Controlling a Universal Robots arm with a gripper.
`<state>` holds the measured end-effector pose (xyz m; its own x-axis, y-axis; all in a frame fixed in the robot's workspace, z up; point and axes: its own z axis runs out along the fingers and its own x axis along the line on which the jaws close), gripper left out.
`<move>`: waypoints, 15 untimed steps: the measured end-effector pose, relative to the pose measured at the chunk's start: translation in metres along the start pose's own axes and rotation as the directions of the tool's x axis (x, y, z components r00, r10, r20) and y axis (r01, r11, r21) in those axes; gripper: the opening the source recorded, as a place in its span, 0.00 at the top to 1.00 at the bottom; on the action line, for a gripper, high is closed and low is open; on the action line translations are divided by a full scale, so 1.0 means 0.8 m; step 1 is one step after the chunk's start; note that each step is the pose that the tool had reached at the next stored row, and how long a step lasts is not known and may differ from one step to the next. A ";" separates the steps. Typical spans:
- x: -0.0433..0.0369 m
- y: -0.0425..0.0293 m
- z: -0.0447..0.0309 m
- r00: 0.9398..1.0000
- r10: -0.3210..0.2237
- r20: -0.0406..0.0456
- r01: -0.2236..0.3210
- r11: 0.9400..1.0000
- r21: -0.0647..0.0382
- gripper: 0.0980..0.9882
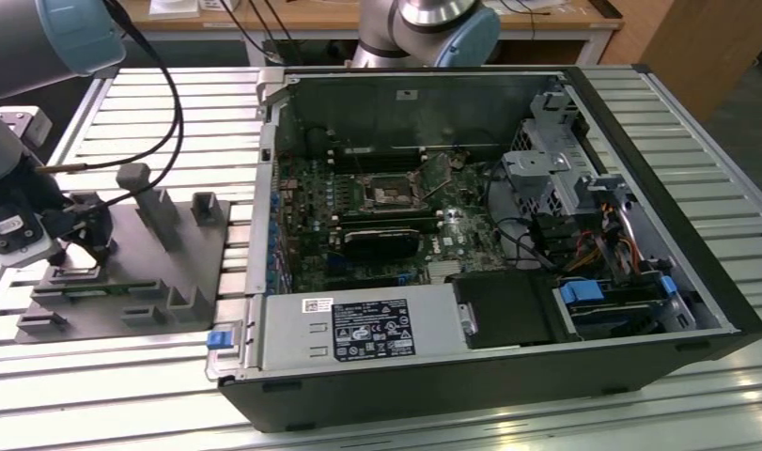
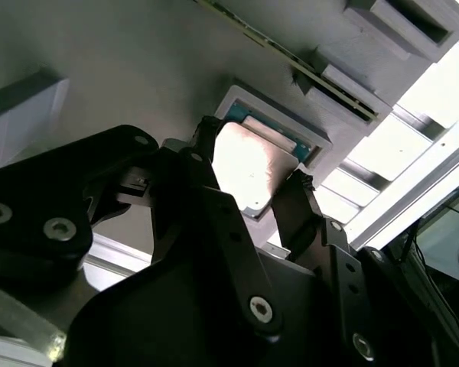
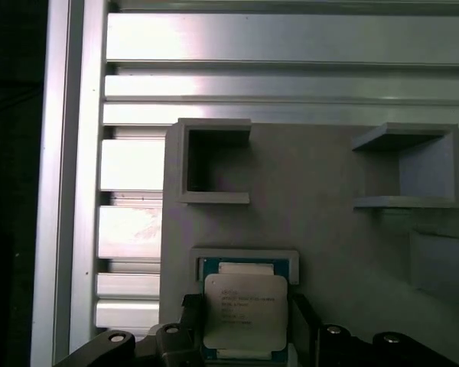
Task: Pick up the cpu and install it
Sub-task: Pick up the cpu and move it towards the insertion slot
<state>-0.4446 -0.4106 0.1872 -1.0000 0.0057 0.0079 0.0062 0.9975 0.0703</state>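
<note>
The cpu [image 3: 245, 310] lies flat, silver top up, in a shallow square pocket near one edge of the grey fixture plate [image 3: 314, 229]. The tool [image 2: 250, 160] is low over it, one side to each flank; whether it clamps the chip cannot be told. The plate rests on the slatted metal desk [image 3: 291, 46], beside the open computer case [image 1: 481, 376].

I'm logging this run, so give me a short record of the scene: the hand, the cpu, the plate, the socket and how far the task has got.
hand: down at the plate, at the cpu
cpu: at its recess in the plate, metal top up
plate: grey, on the slatted table, to the exterior view's left of the case
case: open, lying on its side
socket: on the motherboard inside the case, far from the hand
install: not yet done
</note>
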 end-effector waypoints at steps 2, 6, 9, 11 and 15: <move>0.000 -0.0001 0.0004 1.000 0.000 0.000 0.000 1.000 0.000 0.46; 0.000 -0.0002 0.0019 1.000 0.000 -0.001 0.000 1.000 0.000 0.52; 0.000 -0.0002 0.0024 1.000 0.000 0.000 0.000 1.000 0.000 0.52; 0.000 -0.0001 0.0021 1.000 0.000 0.000 0.000 1.000 0.000 0.52; 0.000 0.0005 -0.0055 1.000 0.000 0.000 0.000 1.000 0.000 0.52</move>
<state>-0.4447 -0.4105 0.1917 -1.0000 0.0056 0.0079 0.0061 0.9975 0.0702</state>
